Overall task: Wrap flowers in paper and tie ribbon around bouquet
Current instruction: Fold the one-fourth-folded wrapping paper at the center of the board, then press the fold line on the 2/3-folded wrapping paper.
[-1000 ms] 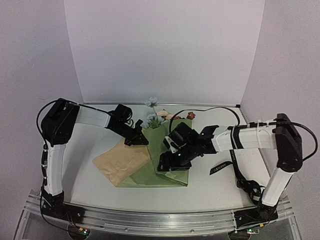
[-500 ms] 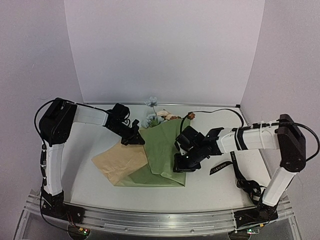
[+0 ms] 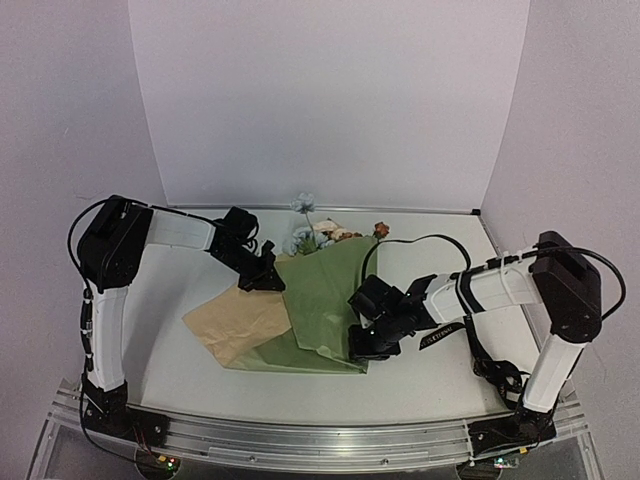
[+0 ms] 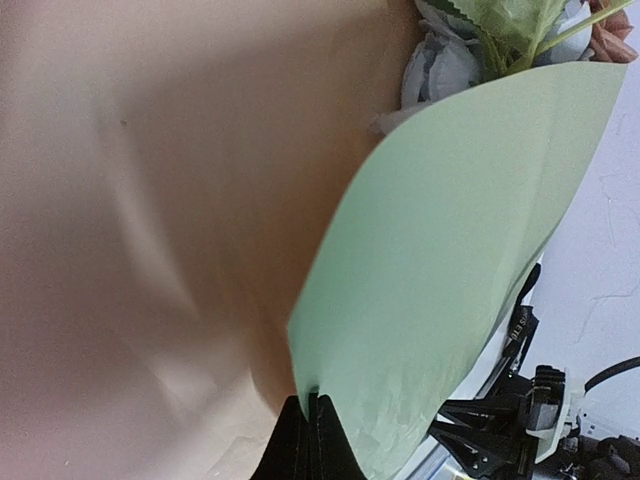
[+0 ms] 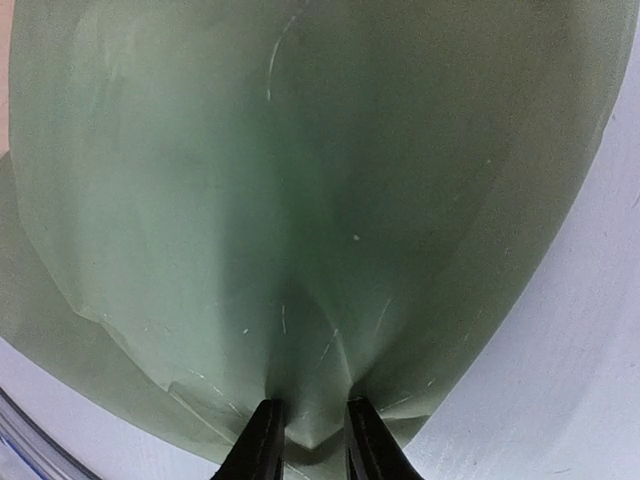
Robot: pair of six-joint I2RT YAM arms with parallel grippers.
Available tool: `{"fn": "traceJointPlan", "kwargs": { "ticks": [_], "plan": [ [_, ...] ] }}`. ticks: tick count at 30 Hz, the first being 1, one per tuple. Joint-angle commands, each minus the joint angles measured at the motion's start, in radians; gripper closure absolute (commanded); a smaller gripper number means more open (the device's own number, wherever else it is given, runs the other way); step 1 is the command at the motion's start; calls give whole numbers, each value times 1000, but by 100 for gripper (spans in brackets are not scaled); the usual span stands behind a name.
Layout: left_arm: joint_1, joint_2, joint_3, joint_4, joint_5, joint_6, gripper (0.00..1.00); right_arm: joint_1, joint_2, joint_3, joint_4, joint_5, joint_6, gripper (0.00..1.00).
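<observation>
Left fingers pinch paper (image 3: 320, 300), right fingers are open at it, flowers (image 3: 312, 232) mostly hidden (blooms showing).

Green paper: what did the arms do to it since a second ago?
The right hand pulled back toward the robot and is open at a folded corner of the paper. The left hand stayed clamped on its far-left edge, and the flowers stayed put.
</observation>
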Motion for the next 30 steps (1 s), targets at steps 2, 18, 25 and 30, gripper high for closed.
{"fn": "traceJointPlan", "kwargs": {
  "ticks": [2, 18, 25, 30],
  "plan": [
    [14, -34, 64, -16, -41, 19, 100, 27, 37, -14, 14, 61, 38, 76],
    [-15, -342, -49, -104, -156, -6, 61, 67, 77, 37, -44, 139, 138, 79],
    [-176, -357, -249, 142, 39, -142, 84, 71, 73, 33, -16, 125, 180, 79],
    [-244, -307, -328, 329, 118, -222, 86, 72, 61, 18, 18, 125, 202, 79]
  ]
}}
